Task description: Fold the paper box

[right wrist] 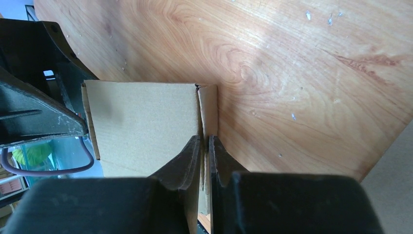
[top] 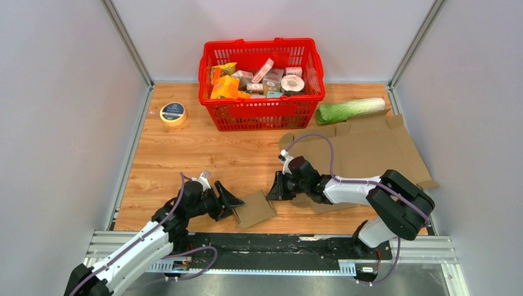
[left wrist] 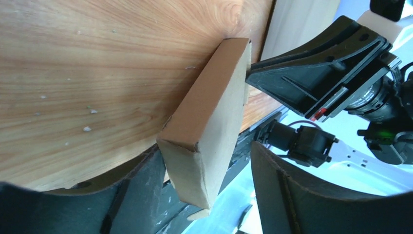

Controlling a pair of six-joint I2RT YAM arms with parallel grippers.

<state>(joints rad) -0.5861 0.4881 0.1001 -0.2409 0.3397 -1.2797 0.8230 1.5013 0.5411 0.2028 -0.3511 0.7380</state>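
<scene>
- The paper box (top: 256,208), small, brown and partly folded, lay on the wooden table (top: 185,160) at its near edge, about midway between left and right, between the two grippers.
- The left gripper (top: 233,206) sat at the box's left end with its jaws spread wide. In the left wrist view the box's corner stood between the two dark fingers (left wrist: 136,195); I could not tell whether either finger touched the cardboard.
- The right gripper (top: 273,187) reached in from the right. Its jaws were drawn narrow, pinching a thin upright wall at the box's right edge; in the right wrist view its fingers (right wrist: 187,156) were clamped on either side of that wall.
- A large flat cardboard sheet (top: 370,148) lay on the right side of the table, partly under the right arm.
- A red shopping basket (top: 259,44) filled with packaged groceries stood at the far centre.
- A napa cabbage (top: 348,110) lay just right of the basket, beside the sheet's far edge.
- A yellow tape roll (top: 173,113) lay at the far left, well apart from the box.
</scene>
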